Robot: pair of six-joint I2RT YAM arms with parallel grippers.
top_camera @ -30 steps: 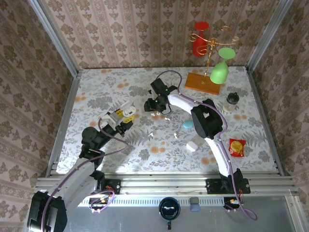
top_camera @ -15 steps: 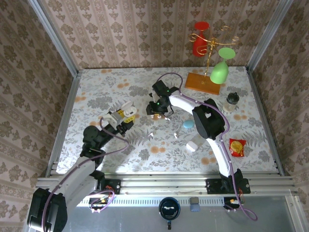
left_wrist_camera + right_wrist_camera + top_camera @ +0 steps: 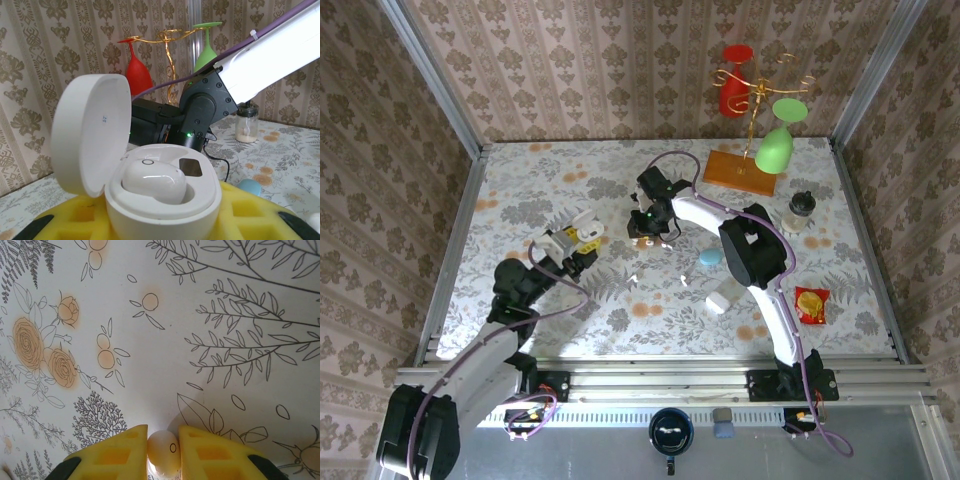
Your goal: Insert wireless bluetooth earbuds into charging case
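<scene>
Right wrist view: my right hand (image 3: 163, 434) is pinching an earbud (image 3: 162, 452) between its two yellow pads (image 3: 117, 452). Both pads touch its sides, and it sits low against the flowered table (image 3: 225, 305). The hold is right at the tips of the pads and the earbud is round and glossy. I judge it could squirt out or roll in the pinch as I lift, and then arrive turned the wrong way.

In the left wrist view my left hand (image 3: 162, 222) is clamped around the charging case (image 3: 200, 200). The lid (image 3: 90, 145) stands open and a seated earbud (image 3: 152, 182) fills the near well. The free well lies behind it, and I can hardly see it.

From the top view the right hand (image 3: 647, 228) and the left hand (image 3: 578, 240) are apart, with bare table between them.

If the earbud comes in twisted it will not drop home. Pushing it could knock the seated earbud loose, tip the charging case in its soft grip, or bump the lid closed.
</scene>
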